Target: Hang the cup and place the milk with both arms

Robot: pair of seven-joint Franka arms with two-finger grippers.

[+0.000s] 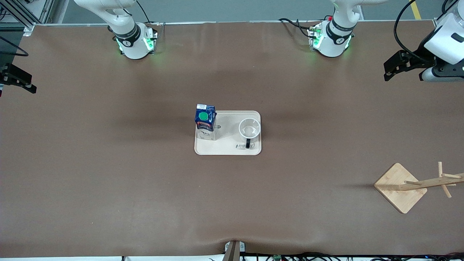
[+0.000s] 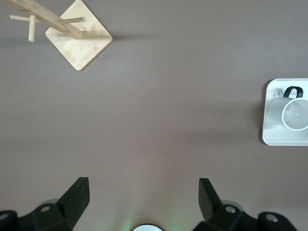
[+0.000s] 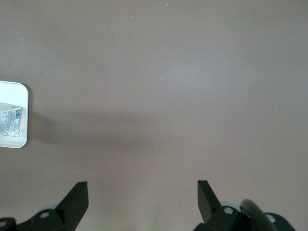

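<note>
Matt brown table covering (image 1: 108, 174); smooth cream plastic-looking tray (image 1: 228, 150); glossy white cup (image 1: 249, 128); printed paper milk (image 1: 205, 121) carton; pale bare-wood cup rack (image 1: 402, 187); matt black gripper fingers (image 2: 77, 195)

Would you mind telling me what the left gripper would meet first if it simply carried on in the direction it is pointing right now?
Most likely only bare table. The left gripper is open and points down at brown surface; the rack and the tray with the cup lie off to the sides.
</note>
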